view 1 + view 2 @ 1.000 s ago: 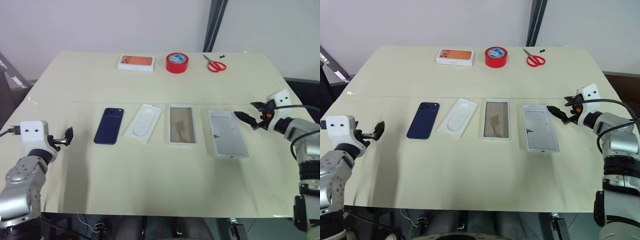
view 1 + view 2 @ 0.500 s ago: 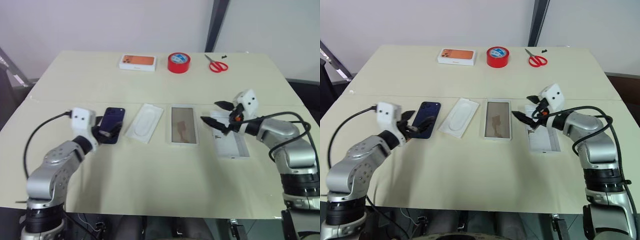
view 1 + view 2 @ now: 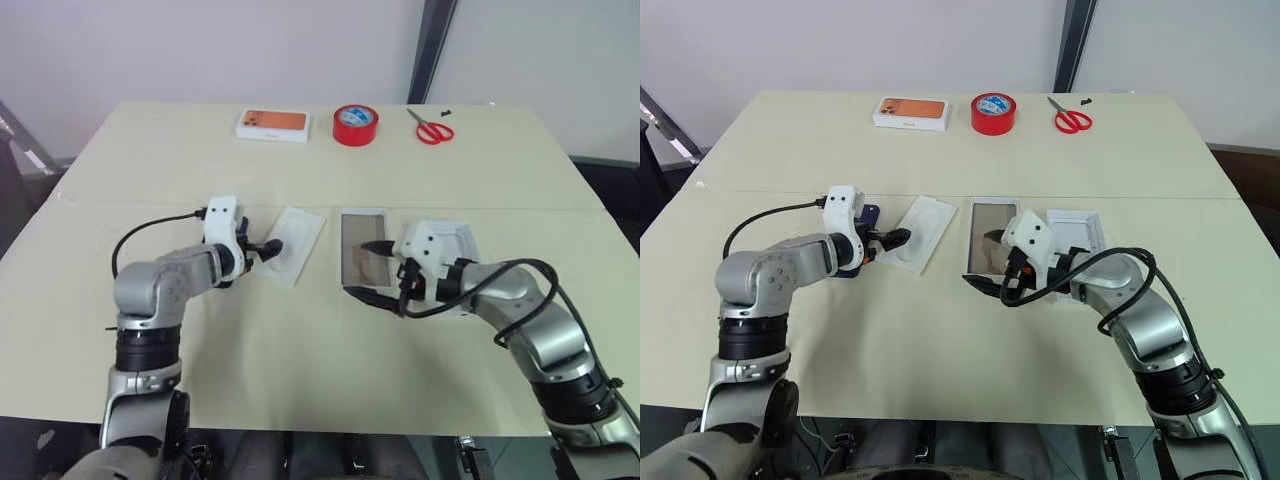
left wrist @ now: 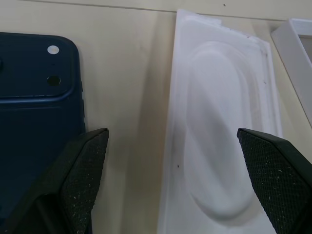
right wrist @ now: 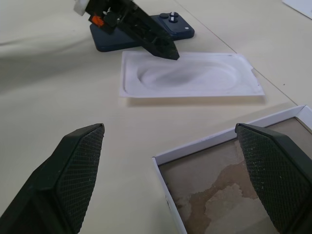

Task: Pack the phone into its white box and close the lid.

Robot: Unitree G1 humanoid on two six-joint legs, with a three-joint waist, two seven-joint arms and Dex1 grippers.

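Slim dark navy-blue smartphone (image 4: 34, 122) is lying flat on the cream-coloured table (image 3: 300, 370), back up with the camera bump showing, at the left end of the row of parts. Left gripper (image 3: 887, 240) is hovering between the phone and the white moulded plastic insert tray (image 3: 290, 243) just beside it, fingers (image 4: 80, 180) spread wide apart, holding nothing. Shallow white rectangular cardboard tray (image 3: 992, 262) with a brownish inner floor is sitting to the right of the insert, empty. Right gripper (image 3: 368, 270) is hanging over that tray's near half, fingers (image 5: 73, 170) also wide apart, gripping nothing. Another shallow white rectangular box half (image 3: 452, 240) is lying further right, mostly covered by the right wrist. Along the far edge of the table are lying a white box with an orange picture (image 3: 272, 124), a red tape roll (image 3: 355, 124) and red-handled scissors (image 3: 430, 128), well apart from the grippers.
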